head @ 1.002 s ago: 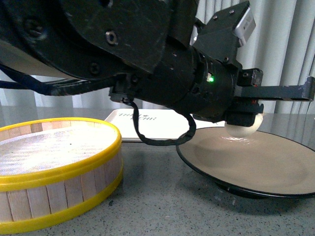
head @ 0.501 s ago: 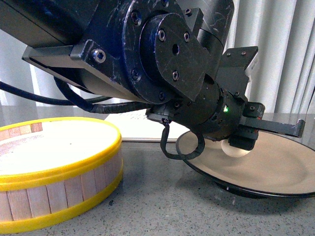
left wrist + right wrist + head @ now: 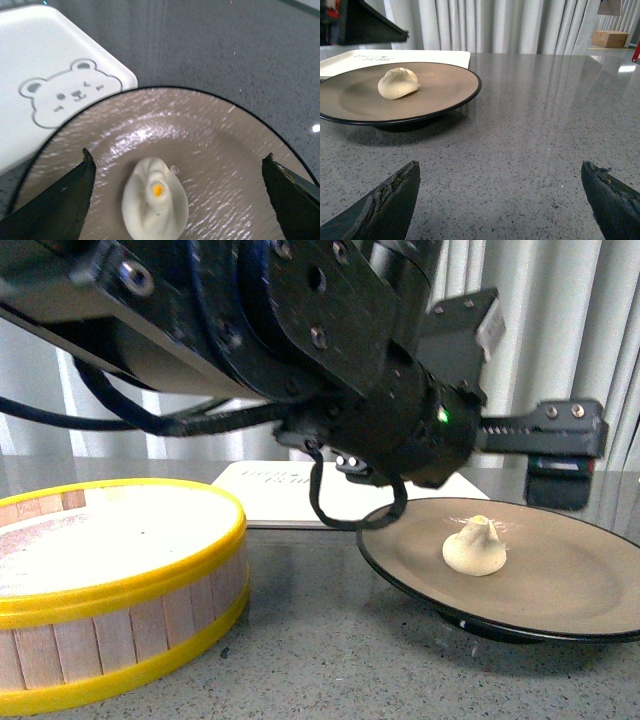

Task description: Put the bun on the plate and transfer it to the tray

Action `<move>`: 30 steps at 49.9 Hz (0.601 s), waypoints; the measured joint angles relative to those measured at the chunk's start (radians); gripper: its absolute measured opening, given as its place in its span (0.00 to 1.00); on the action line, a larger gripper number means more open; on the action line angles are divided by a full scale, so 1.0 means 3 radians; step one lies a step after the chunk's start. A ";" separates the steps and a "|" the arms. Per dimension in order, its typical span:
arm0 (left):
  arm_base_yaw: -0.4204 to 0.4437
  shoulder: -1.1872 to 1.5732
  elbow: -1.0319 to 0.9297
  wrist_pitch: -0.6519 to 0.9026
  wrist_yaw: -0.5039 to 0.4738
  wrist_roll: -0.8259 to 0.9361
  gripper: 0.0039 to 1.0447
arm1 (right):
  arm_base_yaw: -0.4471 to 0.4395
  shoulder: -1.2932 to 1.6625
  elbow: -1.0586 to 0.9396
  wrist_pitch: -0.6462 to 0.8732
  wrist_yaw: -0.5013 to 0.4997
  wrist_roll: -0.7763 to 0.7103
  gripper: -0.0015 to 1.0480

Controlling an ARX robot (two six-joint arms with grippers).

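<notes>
Lifted clear of the plate (image 3: pixel 560 580) since half a second ago, the left end effector (image 3: pixel 177 197) has let go of the bun (image 3: pixel 474 548), which it was pressing down on in the earlier frame. Its jaws are now spread wide and empty, one dark fingertip on either side of the bun (image 3: pixel 155 202) in the left wrist view, neither touching it.

The bun sits upright and free on the tan inside of the plate (image 3: pixel 225 150), pleats and small yellow dot facing up. In the front view it rests left of the plate's middle, away from the black rim.

The plate stands on the grey speckled desk (image 3: pixel 330 660), to the right of a yellow-rimmed wooden steamer basket (image 3: pixel 120 580) and apart from it. The white tray (image 3: pixel 270 490) lies flat behind the two. From the left wrist, the plate's rim runs just beside the tray's (image 3: pixel 45 65) corner with the bear drawing and seems to overlap its edge; whether they touch cannot be told.

The right end effector (image 3: pixel 500 205) hangs low over bare desk (image 3: pixel 545 125), jaws parted and holding nothing, well apart from the plate (image 3: pixel 445 85). Its camera shows the bun (image 3: pixel 398 83) on the plate with the tray (image 3: pixel 440 56) beyond. Pale curtains (image 3: pixel 495 25) close off the background, and a cardboard box (image 3: pixel 611 38) stands far off.
</notes>
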 joint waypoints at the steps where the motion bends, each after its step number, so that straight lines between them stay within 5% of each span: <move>1: 0.0013 -0.0014 -0.0001 0.0008 -0.0001 -0.0017 0.94 | 0.0000 0.0000 0.0000 0.0000 0.0000 0.0000 0.92; 11: 0.0450 -0.0243 -0.0008 -0.0017 -0.0432 -0.0319 0.94 | 0.0000 0.0000 0.0000 0.0000 0.0000 0.0000 0.92; 19: 0.0816 -0.0275 -0.0005 -0.0401 -0.1221 -0.0430 0.94 | 0.0000 0.0000 0.0000 0.0000 0.0000 0.0000 0.92; 30: 0.0834 -0.0281 -0.0005 -0.0402 -0.1230 -0.0451 0.94 | 0.0000 0.0000 0.0000 0.0000 -0.0001 0.0000 0.92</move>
